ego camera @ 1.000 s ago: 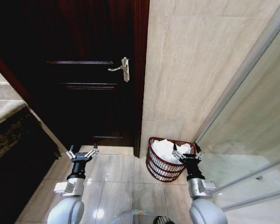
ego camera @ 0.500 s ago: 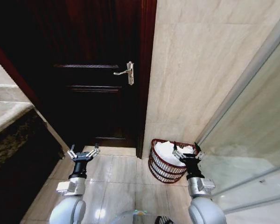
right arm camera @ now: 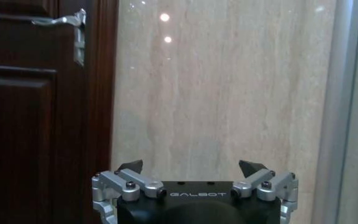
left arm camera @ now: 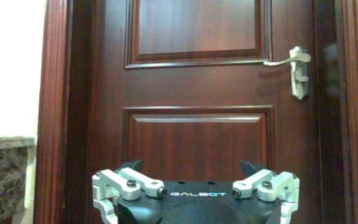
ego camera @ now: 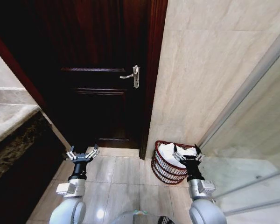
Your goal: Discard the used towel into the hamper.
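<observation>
**A:** Where's the hamper (ego camera: pixel 170 164)?

**B:** On the pale glossy floor tiles (ego camera: pixel 126 179), in the corner where the beige tiled wall (ego camera: pixel 200 74) meets the frosted glass partition (ego camera: pixel 261 126). Dark reddish slats, hoop bands, and a white towel (ego camera: pixel 170 150) heaped inside, showing above the rim.

**A:** And the grippers?

**B:** Right gripper (ego camera: pixel 187 153) is held low in front of the robot, overlapping the hamper's right rim in the head view. Fingers spread wide, nothing between them. In its own wrist view the right gripper (right arm camera: pixel 191 167) faces the beige wall, with the door edge to one side and a metal frame strip to the other.

**A:** Left side?

**B:** Left gripper (ego camera: pixel 82 153) hangs over the floor tiles in front of the dark wooden door (ego camera: pixel 102 93), well apart from the hamper. Also splayed wide and empty. From the wrist, the left gripper (left arm camera: pixel 191 167) looks straight at the door panels, silver lever handle (left arm camera: pixel 294 70) up by the frame.

**A:** Anything else in the room?

**B:** A stone counter (ego camera: pixel 11 135) with a dark speckled front runs along the robot's left. The silver handle (ego camera: pixel 133 75) sits at the door's right edge, next to the wall.
</observation>
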You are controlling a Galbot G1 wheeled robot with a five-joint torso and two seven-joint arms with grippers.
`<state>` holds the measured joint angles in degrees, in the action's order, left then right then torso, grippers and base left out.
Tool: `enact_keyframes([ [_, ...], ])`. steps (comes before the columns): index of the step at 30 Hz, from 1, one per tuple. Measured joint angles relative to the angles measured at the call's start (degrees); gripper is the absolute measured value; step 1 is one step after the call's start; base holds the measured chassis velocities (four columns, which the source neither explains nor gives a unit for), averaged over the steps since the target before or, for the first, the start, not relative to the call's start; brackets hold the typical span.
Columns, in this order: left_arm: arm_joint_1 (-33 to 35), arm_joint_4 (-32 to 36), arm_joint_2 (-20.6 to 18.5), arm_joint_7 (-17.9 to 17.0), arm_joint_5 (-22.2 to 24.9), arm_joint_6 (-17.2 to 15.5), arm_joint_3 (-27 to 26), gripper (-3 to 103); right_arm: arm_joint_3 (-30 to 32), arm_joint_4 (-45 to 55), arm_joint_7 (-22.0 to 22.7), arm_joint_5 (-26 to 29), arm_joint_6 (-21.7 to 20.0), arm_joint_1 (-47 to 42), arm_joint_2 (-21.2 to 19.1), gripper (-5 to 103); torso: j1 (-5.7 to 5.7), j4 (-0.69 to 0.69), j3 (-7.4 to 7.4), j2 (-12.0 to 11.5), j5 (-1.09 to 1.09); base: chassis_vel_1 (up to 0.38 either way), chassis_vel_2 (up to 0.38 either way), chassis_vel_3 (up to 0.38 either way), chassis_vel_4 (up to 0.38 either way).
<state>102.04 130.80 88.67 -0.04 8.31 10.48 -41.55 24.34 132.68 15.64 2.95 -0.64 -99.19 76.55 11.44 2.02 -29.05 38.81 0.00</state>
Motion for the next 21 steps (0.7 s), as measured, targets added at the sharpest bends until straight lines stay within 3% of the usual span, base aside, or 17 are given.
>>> enact_keyframes([
  [14,-0.2,0.4,0.4,-0.1,-0.3,0.1,0.1,100,1.9,1.2,-2.5,3.1,0.6,0.0,-0.4,100,1.2,0.01,-1.55,2.8,0.0,0.0,0.0,0.0,0.0],
  [21,-0.3,0.0,0.4,-0.1,-0.6,0.4,0.0,100,2.1,0.3,1.2,2.0,0.6,1.4,1.5,100,1.87,0.01,-2.47,4.4,0.0,0.0,0.0,0.0,0.0],
])
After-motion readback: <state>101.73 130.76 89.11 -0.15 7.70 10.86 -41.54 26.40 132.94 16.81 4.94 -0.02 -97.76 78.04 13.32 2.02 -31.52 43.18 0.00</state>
